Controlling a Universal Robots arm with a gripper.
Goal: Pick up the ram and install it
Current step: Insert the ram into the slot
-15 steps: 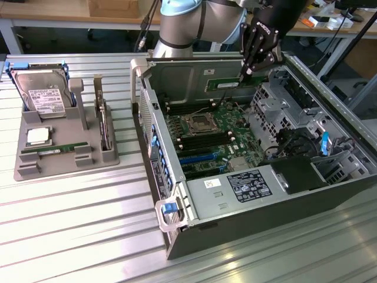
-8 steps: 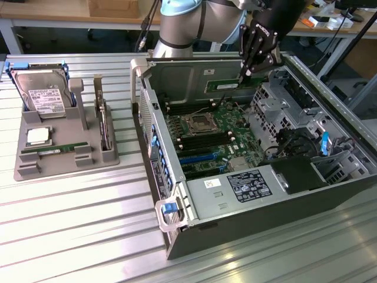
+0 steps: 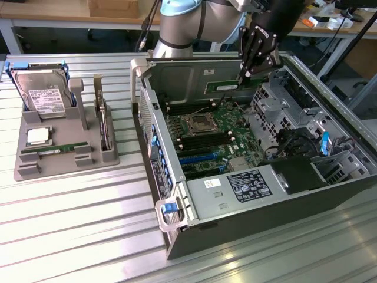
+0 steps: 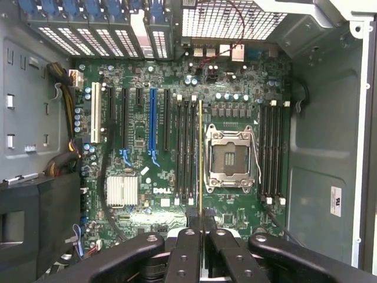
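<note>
- Green, long, thin circuit-board ram (image 3: pixel 227 87) hangs over the green motherboard (image 4: pixel 135 135), edge-on to the wrist camera.
- Black gripper (image 4: pixel 200 223): fingers clamped on the ram's middle.
- Judgement: align the stick parallel with a black memory slot (image 4: pixel 187 150) beside the silver processor socket (image 4: pixel 231 156). Keep it level and press evenly.

High oblique overview; wrist above motherboard (image 4: pixel 136 127)

This was a robotics lab or workshop. Beneath my jaws lay an open computer case (image 3: pixel 265 227) on a slatted aluminium table (image 3: pixel 70 236), with a grey parts holder (image 3: pixel 65 168) well to one side. Cluttered wooden workbenches (image 3: pixel 53 13) stood beyond.
</note>
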